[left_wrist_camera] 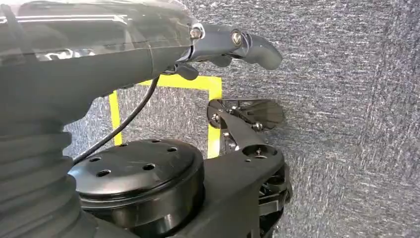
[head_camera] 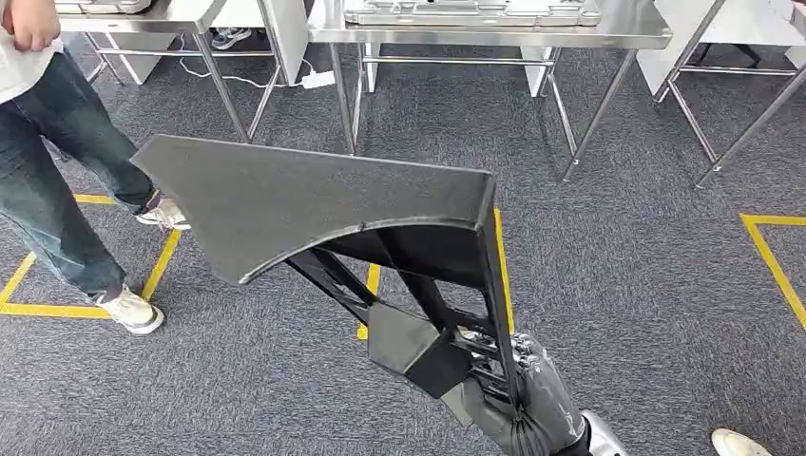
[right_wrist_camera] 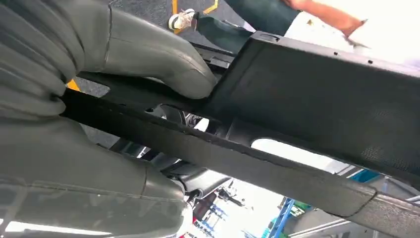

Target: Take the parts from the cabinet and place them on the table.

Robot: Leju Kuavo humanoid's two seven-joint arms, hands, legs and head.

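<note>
Head view first: the right hand is down at the bottom of the frame, wrapped around the narrow ribbed end of a big black plastic part. The part sticks up and away from the hand, its wide flat panel fanning out to the left above the grey carpet. Ahead there's a steel surface with a pale flat tray lying on it, well apart from the part. A person in jeans stands on the left, feet by the yellow floor tape.

Left wrist view: the left hand hangs over the carpet with nothing in it, fingers held open.

Right wrist view: super close. The grey thumb presses on top of the part's black bar and the rest of the hand clamps it from the other side, so it's a solid grip. The wide panel runs off past the thumb.
</note>
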